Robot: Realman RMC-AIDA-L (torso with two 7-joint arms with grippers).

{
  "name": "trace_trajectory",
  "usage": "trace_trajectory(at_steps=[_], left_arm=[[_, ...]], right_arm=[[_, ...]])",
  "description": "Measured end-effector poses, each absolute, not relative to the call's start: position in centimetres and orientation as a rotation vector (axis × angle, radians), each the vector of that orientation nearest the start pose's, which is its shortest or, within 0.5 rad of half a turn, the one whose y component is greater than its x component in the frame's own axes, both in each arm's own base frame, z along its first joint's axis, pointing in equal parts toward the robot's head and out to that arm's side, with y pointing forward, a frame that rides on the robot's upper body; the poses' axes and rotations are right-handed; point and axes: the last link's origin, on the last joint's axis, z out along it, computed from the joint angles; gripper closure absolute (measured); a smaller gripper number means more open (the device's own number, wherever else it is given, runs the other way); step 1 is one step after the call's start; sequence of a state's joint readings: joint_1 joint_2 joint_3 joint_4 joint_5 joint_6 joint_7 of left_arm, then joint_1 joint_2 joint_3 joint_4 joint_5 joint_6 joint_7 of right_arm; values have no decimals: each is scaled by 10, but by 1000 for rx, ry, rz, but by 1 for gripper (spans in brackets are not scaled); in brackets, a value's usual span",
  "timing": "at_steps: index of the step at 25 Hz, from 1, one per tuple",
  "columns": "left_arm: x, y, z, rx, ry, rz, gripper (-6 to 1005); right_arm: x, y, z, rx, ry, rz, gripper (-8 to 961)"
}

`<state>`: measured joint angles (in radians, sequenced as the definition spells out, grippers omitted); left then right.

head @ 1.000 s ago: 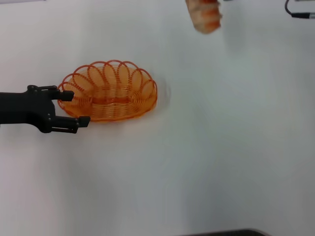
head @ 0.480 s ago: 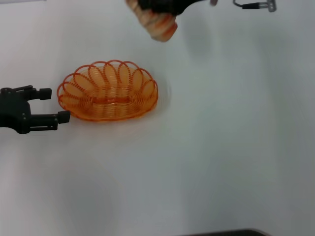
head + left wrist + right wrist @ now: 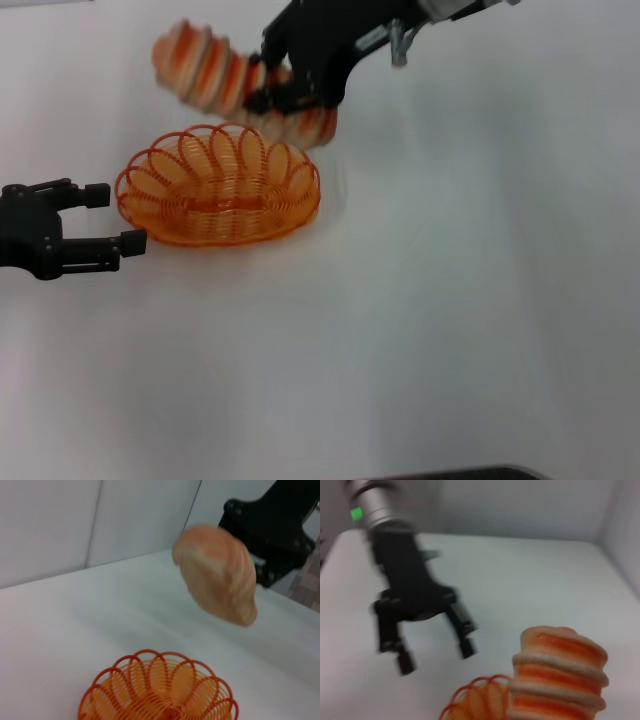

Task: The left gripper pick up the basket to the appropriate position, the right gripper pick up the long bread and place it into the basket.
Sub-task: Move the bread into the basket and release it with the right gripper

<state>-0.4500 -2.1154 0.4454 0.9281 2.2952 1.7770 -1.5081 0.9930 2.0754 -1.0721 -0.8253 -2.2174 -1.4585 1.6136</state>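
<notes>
The left gripper (image 3: 115, 215) sits low at the left edge of the white table (image 3: 450, 300), its two fingers spread apart and holding nothing; the fingertips lie just beside the left end of the basket (image 3: 218, 185) without touching it. The basket rests flat on the table with its long axis running left to right across the head view, and its inside holds nothing. Above and just behind the basket's far rim, the long bread (image 3: 215, 80) hangs in the air, clear of the wire. Its long axis is tilted: the free end points up and to the left, the other end slopes down to the right. The right gripper (image 3: 275, 95), reaching in from the upper right, is clenched on that lower right portion of the loaf.
</notes>
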Motion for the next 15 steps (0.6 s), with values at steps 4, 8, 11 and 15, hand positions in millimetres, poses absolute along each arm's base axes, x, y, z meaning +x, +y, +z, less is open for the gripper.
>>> trace_trajectory(at_steps=[4, 8, 11, 15], left_arm=[[-294, 291, 43, -2718, -790, -533, 105], [-291, 291, 43, -2714, -779, -565, 106], [-290, 291, 44, -2710, -768, -589, 105], [-289, 291, 43, -2712, -767, -591, 104]], right_arm=[[86, 402, -49, -3090, -241, -60, 608], [90, 400, -67, -3103, -306, -129, 604], [92, 399, -77, -3116, -339, -140, 602], [91, 400, -85, -3122, -365, -139, 598]])
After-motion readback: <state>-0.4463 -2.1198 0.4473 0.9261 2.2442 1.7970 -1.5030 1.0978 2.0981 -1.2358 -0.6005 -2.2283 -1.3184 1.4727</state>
